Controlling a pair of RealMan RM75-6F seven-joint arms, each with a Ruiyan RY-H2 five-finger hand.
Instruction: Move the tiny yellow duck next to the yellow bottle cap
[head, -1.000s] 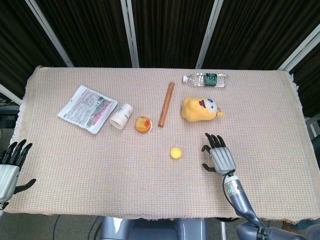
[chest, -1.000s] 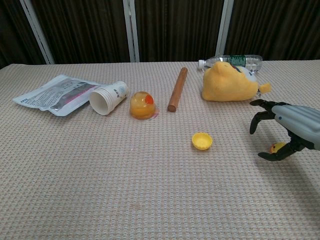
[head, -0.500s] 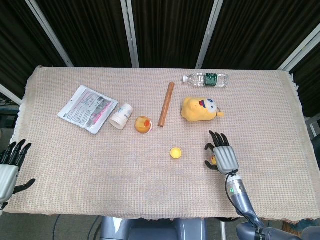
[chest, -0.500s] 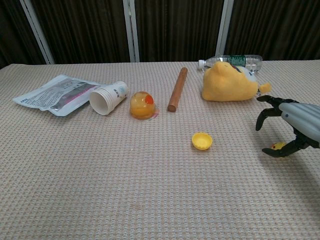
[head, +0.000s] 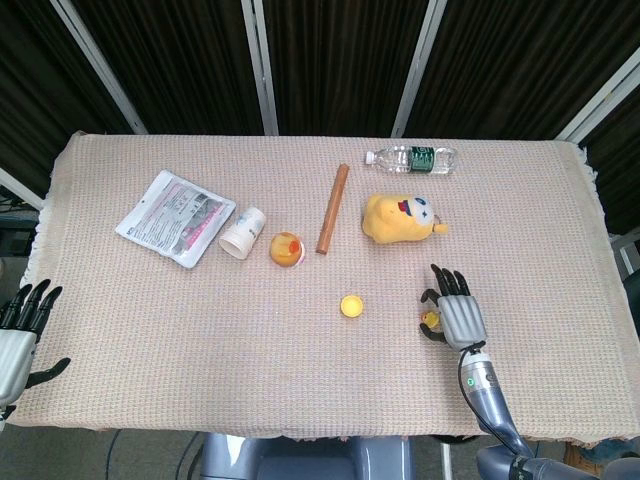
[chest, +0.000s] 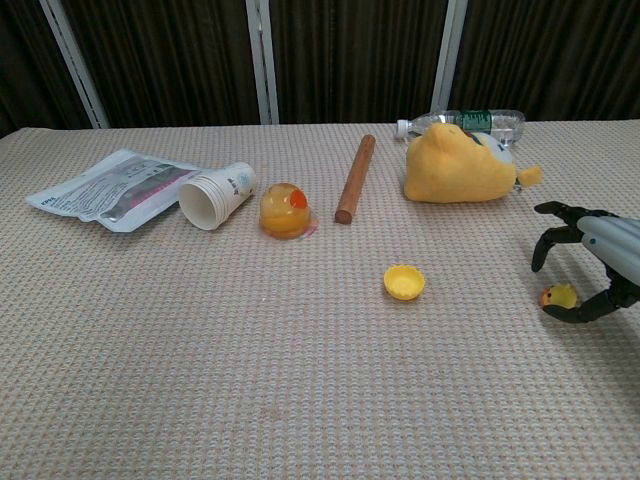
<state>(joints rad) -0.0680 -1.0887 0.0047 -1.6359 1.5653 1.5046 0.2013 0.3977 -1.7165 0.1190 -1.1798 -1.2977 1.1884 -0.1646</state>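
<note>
The tiny yellow duck (head: 430, 320) (chest: 557, 296) sits on the cloth at the front right. It lies a good hand's width right of the yellow bottle cap (head: 351, 306) (chest: 404, 282), which rests open side up. My right hand (head: 456, 314) (chest: 600, 258) hovers just right of the duck with its fingers spread and arched, holding nothing. Its thumb curls close under the duck, and I cannot tell whether they touch. My left hand (head: 18, 335) hangs off the table's front left corner, fingers apart and empty.
Behind the cap lie a wooden stick (head: 332, 208), an orange jelly cup (head: 286, 248), a tipped paper cup (head: 243, 232) and a packet (head: 175, 216). A yellow plush toy (head: 400, 218) and a water bottle (head: 410, 158) lie behind the right hand.
My right hand has slid to the right, uncovering the duck, which stays where it was on the cloth. The left hand has not moved.
</note>
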